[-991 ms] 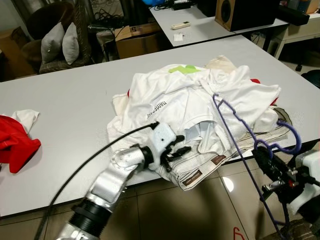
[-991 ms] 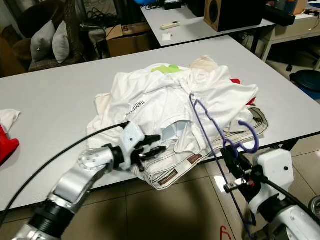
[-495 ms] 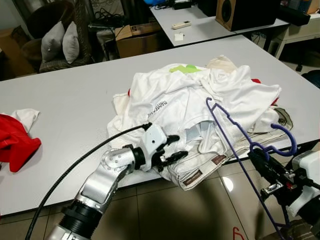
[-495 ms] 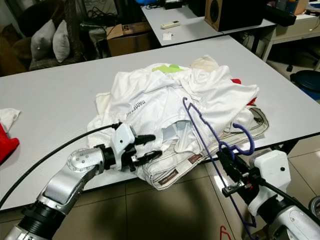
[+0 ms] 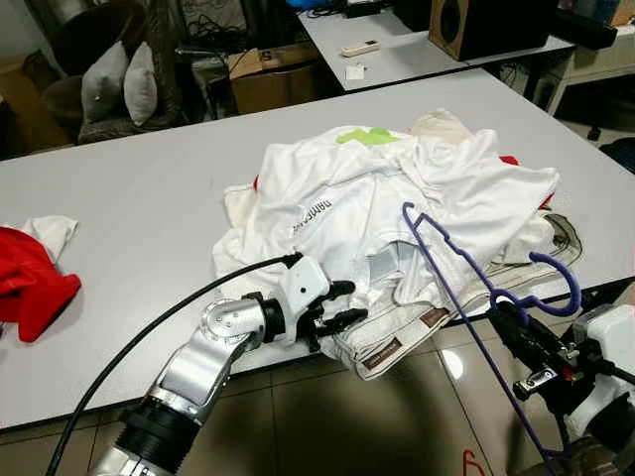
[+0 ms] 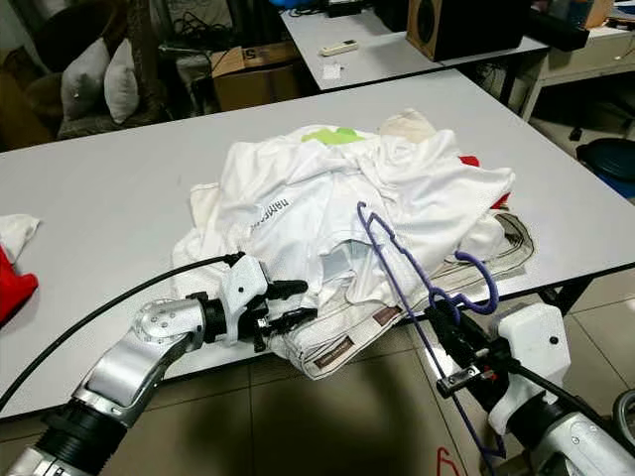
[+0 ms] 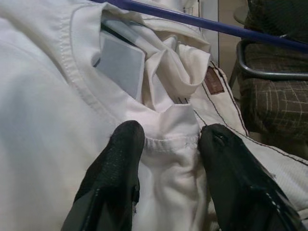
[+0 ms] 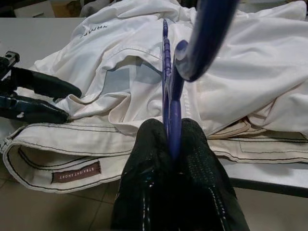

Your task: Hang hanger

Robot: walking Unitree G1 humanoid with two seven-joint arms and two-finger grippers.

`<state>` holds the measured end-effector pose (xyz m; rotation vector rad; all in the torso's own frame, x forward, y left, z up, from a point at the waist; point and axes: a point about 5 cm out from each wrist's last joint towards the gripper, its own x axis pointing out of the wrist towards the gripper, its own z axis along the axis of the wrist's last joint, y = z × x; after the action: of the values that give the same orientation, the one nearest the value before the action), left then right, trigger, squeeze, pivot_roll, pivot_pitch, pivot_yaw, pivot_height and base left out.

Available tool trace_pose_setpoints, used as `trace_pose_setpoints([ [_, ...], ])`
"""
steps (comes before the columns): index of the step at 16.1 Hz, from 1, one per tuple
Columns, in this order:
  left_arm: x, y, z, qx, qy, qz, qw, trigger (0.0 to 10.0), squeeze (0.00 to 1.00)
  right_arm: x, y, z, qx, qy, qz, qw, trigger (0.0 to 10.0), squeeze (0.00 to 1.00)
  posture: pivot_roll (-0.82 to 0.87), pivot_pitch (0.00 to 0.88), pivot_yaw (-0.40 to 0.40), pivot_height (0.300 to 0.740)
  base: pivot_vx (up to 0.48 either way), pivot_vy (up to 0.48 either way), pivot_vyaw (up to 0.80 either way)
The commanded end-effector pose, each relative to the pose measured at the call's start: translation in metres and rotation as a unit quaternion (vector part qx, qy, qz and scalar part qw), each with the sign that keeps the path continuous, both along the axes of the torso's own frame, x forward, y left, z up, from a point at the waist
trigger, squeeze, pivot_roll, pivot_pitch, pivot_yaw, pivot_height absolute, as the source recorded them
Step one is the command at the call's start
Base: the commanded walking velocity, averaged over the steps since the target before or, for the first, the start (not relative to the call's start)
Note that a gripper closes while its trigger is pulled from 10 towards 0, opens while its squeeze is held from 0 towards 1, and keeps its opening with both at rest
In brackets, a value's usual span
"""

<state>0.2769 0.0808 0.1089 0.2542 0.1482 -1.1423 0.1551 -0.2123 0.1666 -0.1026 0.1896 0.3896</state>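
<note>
left gripper (image 5: 342, 304) fingers apart at soft white shirt (image 5: 347, 198) collar, right gripper (image 5: 508, 319) pinching thin purple hanger (image 5: 466, 288).

Since the earlier pictures, the left gripper (image 5: 337, 304) has stayed in about the same place at the near edge of the white shirt (image 5: 347, 213), while the purple hanger (image 5: 466, 288) has been carried left by the right gripper (image 5: 511, 327).

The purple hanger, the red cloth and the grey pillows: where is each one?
purple hanger (image 5: 448, 260): left eye view, on its long straight bar.
red cloth (image 5: 28, 288): left eye view, middle of the bunched fabric.
grey pillows (image 5: 102, 85): left eye view, face of the nearer pillow.
</note>
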Motion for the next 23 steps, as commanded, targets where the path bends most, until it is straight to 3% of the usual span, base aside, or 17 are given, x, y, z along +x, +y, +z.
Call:
trace_pose_setpoints([
  [1, 0.000, 0.000, 0.000, 0.003, -0.002, -0.007, 1.000, 0.0, 0.00, -0.001, 0.005, 0.008, -0.004, -0.020, 0.016, 1.000, 10.0, 0.00, -0.08, 0.052, 0.133, 0.740, 0.000, 0.000, 0.00],
  [13, 0.005, 0.003, 0.013, -0.038, -0.013, -0.011, 0.999, 0.0, 0.00, -0.002, 0.006, 0.006, -0.006, -0.019, 0.017, 1.000, 10.0, 0.00, -0.08, 0.056, 0.148, 0.740, 0.000, 0.000, 0.00],
  [17, 0.022, 0.025, 0.053, -0.133, -0.038, 0.043, 0.989, 0.0, 0.00, -0.013, 0.006, 0.020, 0.044, -0.053, 0.030, 0.997, 10.0, 0.00, -0.07, 0.050, 0.173, 0.740, 0.000, 0.000, 0.00],
  [19, 0.027, 0.032, 0.066, -0.153, -0.056, 0.057, 0.985, 0.0, 0.00, -0.022, 0.009, 0.027, 0.076, -0.056, 0.066, 0.993, 10.0, 0.00, -0.07, 0.052, 0.174, 0.740, 0.000, 0.000, 0.00],
  [21, 0.029, 0.034, 0.081, -0.171, -0.104, 0.072, 0.977, 0.0, 0.00, -0.032, 0.001, 0.022, 0.062, -0.017, 0.095, 0.993, 10.0, 0.00, -0.06, 0.050, 0.169, 0.740, 0.000, 0.000, 0.00],
  [23, 0.029, 0.035, 0.085, -0.176, -0.113, 0.082, 0.974, 0.0, 0.00, -0.034, 0.000, 0.024, 0.069, -0.016, 0.102, 0.992, 10.0, 0.00, -0.06, 0.048, 0.164, 0.740, 0.000, 0.000, 0.00],
])
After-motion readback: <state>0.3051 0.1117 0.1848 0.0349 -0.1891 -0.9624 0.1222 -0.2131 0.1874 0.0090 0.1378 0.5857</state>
